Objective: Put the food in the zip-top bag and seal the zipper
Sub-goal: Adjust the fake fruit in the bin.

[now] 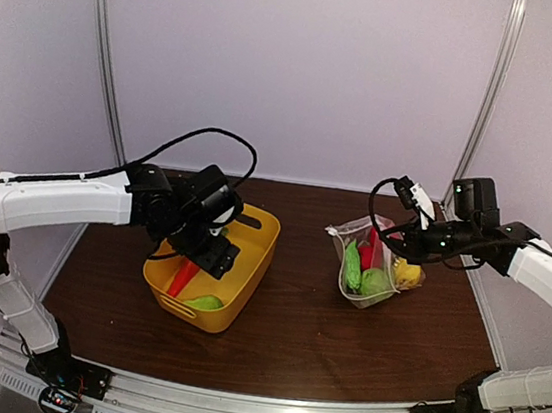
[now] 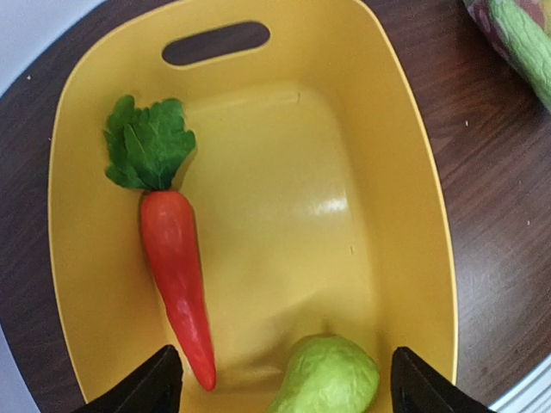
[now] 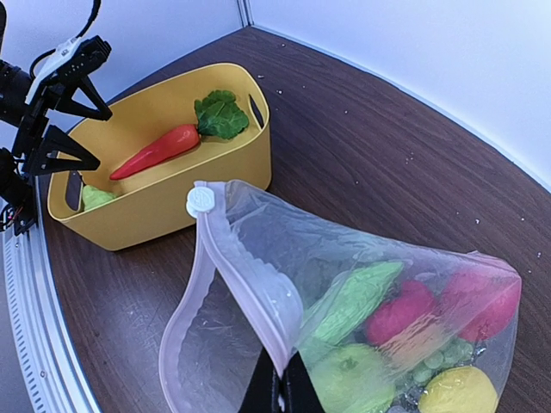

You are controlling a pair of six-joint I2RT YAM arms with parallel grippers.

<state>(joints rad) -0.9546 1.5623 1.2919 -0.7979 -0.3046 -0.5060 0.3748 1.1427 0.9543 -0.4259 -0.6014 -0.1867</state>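
An orange carrot [image 2: 176, 267] with a leafy top and a green pear [image 2: 331, 379] lie in the yellow tub [image 2: 405, 172]. My left gripper [image 2: 284, 379] hangs open just above them, one finger on each side of the pear and touching nothing. The clear zip-top bag [image 3: 284, 249] stands to the right with its mouth gaping toward the tub. It holds a cucumber [image 3: 357, 297], a red apple [image 3: 400, 310], grapes [image 3: 439, 361] and a lemon [image 3: 456, 391]. My right gripper [image 3: 282, 387] is shut on the zipper [image 3: 237, 258] edge and holds the mouth up.
The tub [image 1: 249, 264] sits left of centre on the dark wooden table [image 1: 300, 340], and the bag [image 1: 375, 264] is right of centre. White walls close in the back and sides. A metal rail runs along the near edge.
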